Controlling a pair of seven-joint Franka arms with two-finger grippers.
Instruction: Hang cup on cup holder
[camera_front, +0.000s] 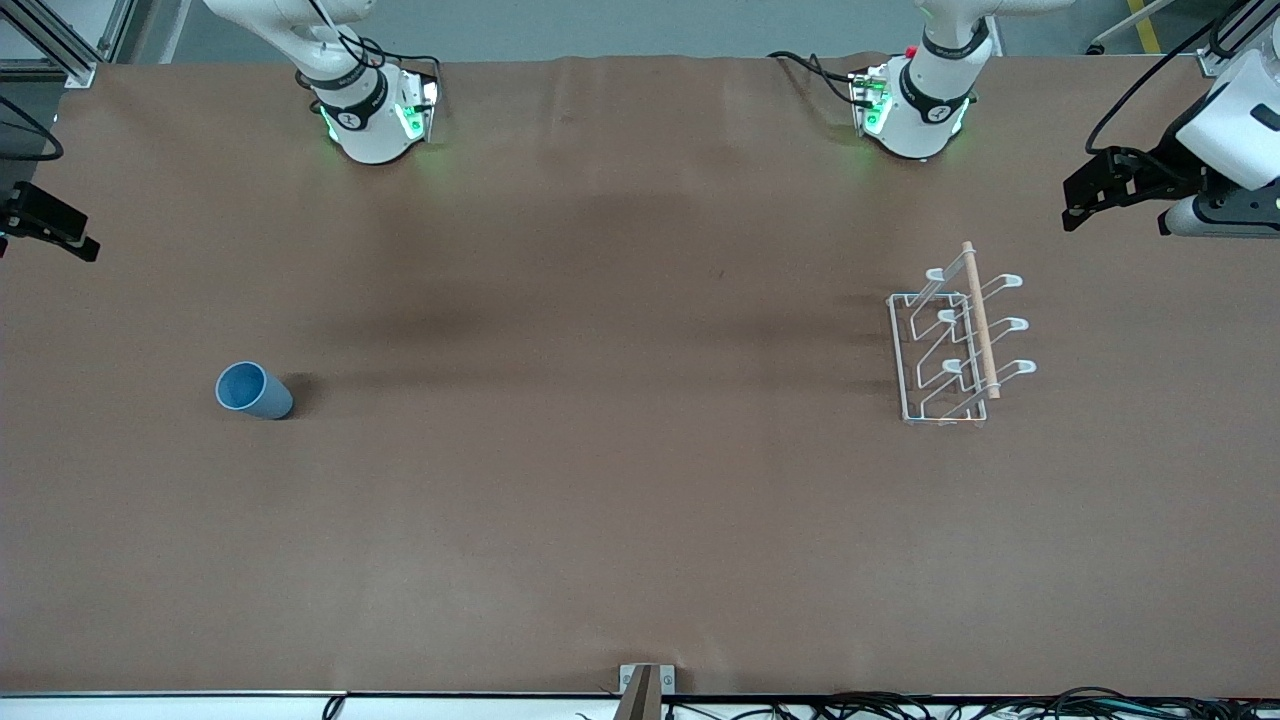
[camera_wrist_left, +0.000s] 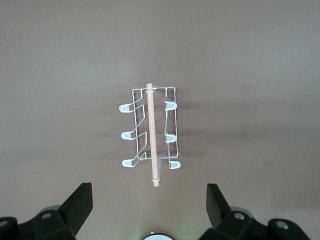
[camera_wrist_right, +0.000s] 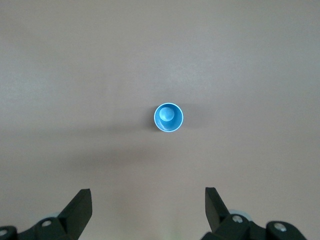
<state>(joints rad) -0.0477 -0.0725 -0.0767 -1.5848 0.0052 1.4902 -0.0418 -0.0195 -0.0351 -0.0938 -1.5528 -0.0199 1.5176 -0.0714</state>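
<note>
The light blue cup (camera_front: 254, 390) stands upright, mouth up, on the brown table toward the right arm's end. It also shows in the right wrist view (camera_wrist_right: 168, 117). The white wire cup holder (camera_front: 958, 345) with its wooden rod stands toward the left arm's end, with no cup on its prongs, and also shows in the left wrist view (camera_wrist_left: 150, 131). My left gripper (camera_front: 1085, 205) is open and empty, high over the table near the holder; its own view (camera_wrist_left: 148, 200) shows it too. My right gripper (camera_front: 45, 228) is open and empty, high over the cup's end of the table, as its own view (camera_wrist_right: 147, 195) shows.
The brown table cover (camera_front: 620, 480) is bare between cup and holder. The two arm bases (camera_front: 375, 110) (camera_front: 915, 105) stand along the edge farthest from the front camera. A small bracket (camera_front: 646, 685) sits at the nearest edge.
</note>
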